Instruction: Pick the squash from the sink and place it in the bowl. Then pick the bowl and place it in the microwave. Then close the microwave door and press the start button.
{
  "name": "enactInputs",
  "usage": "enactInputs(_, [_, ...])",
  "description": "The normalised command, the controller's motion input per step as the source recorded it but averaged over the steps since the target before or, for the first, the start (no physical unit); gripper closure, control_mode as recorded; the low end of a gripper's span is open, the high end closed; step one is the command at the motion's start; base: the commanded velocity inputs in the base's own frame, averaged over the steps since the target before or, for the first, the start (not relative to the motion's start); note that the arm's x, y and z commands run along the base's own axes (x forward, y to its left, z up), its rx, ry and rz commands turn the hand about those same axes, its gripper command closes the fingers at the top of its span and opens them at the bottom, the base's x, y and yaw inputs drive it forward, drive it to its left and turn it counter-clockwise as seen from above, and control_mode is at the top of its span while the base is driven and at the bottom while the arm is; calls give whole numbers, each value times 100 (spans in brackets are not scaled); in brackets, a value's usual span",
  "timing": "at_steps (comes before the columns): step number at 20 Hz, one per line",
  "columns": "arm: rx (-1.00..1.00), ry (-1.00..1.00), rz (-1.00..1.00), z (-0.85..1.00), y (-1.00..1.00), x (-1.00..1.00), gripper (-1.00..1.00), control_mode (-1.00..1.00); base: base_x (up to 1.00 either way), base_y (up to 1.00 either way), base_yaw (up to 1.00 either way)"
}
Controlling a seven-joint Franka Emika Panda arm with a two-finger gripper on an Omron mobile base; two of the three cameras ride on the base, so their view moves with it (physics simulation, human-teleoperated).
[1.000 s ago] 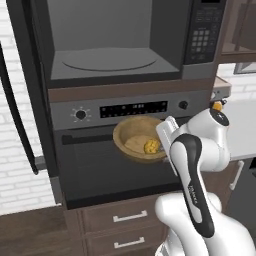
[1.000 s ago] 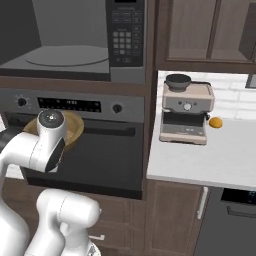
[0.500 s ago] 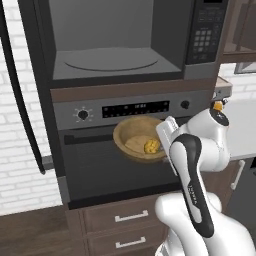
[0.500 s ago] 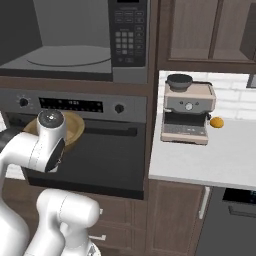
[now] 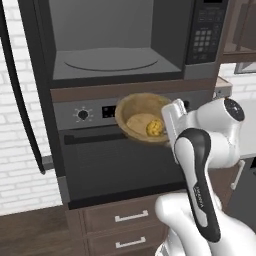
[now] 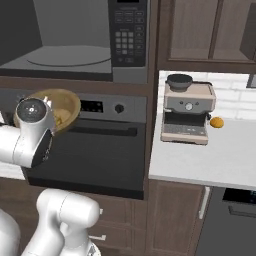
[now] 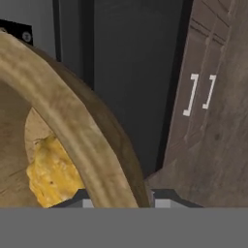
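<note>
Now one bowl (image 5: 142, 118), one squash (image 5: 155, 128), one microwave (image 5: 120, 42)

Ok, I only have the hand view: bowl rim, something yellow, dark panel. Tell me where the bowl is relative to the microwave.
Observer: The bowl hangs in front of the oven's control panel, below the open microwave, tilted with its mouth facing the left base camera.
Operator: Confirm the squash is inside.
Observer: Yes, the squash sits low in the bowl, near the rim on the tool's side.
Operator: Check the cavity.
Observer: The turntable is bare; nothing blocks the way in.
Operator: Report the door.
Observer: The door stands swung open on the left.
</note>
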Motion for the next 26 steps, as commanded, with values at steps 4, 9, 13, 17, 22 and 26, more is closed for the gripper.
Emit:
enactInputs(4, [0,-9,-25,84,35,25,100,-100,0,0,0])
enactInputs(9, [0,-10,-18,77,18,38,100,-100,0,0,0])
enactInputs(13, [0,-8,-7,64,0,58,100,-100,0,0,0])
enactInputs(17, [0,-1,0,63,0,74,100,-100,0,0,0])
enactInputs(22, [0,0,0,53,2,72,100,-100,0,0,0])
enactInputs(26, [0,0,0,35,10,63,100,-100,0,0,0])
